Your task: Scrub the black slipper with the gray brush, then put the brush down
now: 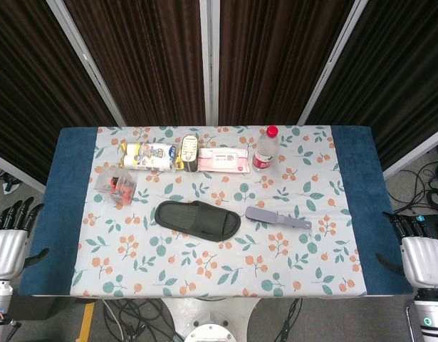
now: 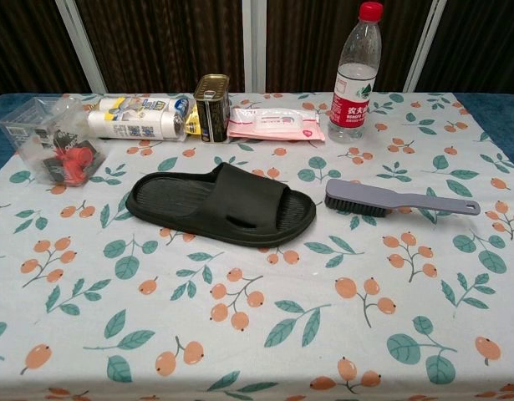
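1. One wide counter (image 1: 65, 214) carries a floral cloth.
2. Both hands, left (image 1: 8, 239) and right (image 1: 421, 249), hang beside its edges, fingers apart, holding nothing.
3. The black rubber slipper (image 2: 219, 203) lies mid-counter.
4. The gray plastic brush (image 2: 399, 198) rests just right of it, apart.

Both hands hang idle, well apart: left hand (image 1: 11, 231) fingers spread and empty, right hand (image 1: 421, 249) likewise holding nothing.

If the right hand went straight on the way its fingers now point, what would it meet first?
The right hand hangs off the table's right edge, fingers pointing away from the robot. That line runs alongside the blue table edge and looks free, though depth is unclear.
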